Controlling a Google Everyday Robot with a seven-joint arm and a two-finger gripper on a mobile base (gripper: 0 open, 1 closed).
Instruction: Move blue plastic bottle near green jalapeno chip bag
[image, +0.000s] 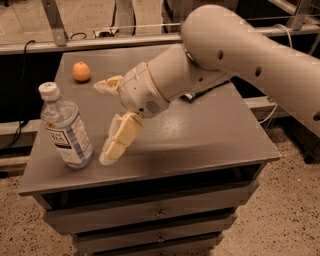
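Observation:
The blue plastic bottle (66, 129) stands upright at the front left of the grey table (210, 135); it is clear, with a white cap and a white label. My gripper (101, 123) is open, just right of the bottle and apart from it. One finger (109, 84) points left above the table and the other finger (121, 139) points toward the front left, well above the table top. The gripper holds nothing. Only a bit of the green jalapeno chip bag shows; my arm covers the table's middle and back right.
An orange (81, 71) lies at the back left of the table. The table has drawers (160, 214) below its front edge. A metal rail (90, 41) and cables run behind it. The floor is speckled.

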